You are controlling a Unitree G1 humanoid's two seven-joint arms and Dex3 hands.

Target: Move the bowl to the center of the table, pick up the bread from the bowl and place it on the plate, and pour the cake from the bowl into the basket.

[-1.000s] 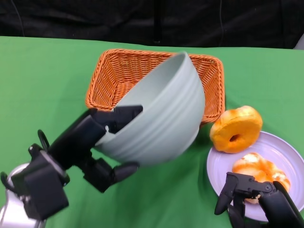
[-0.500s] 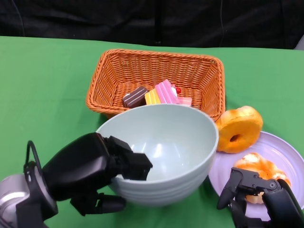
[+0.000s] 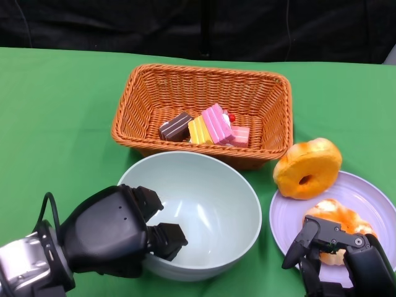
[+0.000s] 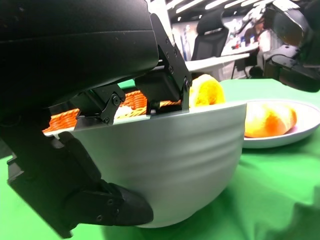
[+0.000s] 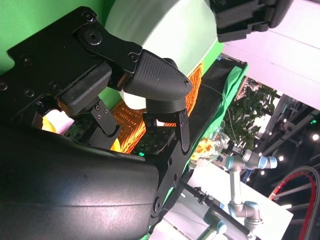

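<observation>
Left hand (image 3: 120, 232) grips the near-left rim of the pale green bowl (image 3: 204, 204), fingers hooked over the lip into the interior and the rest of the hand under the outer wall; the left wrist view confirms rim pinched from both sides. Bowl sits upright and empty, base on or just above the green tabletop (image 3: 55, 105) (contact not resolvable), just in front of the basket. Right hand (image 3: 337, 257) is at the near edge of the lilac plate (image 3: 291, 213), fingers closed, holding nothing, tips close to the glazed bread (image 3: 337, 223) lying on the plate. A second item, a ring-shaped bagel-like bread (image 3: 307, 167), leans on the plate's far rim, beside the basket's right corner. Beyond the bowl, the orange wicker basket (image 3: 142, 99) holds the cake pieces (image 3: 207, 127): brown, yellow and pink slices clustered at its near wall. Judgement: bread and cake both appear delivered; the step in hand is setting the bowl down and letting go. To do it well: settle the base flat before loosening, open the fingers fully so the ones inside the lip clear it, then lift the hand up and back toward the robot rather than sideways, so the rim is not dragged or the bowl tipped into the basket or plate.
</observation>
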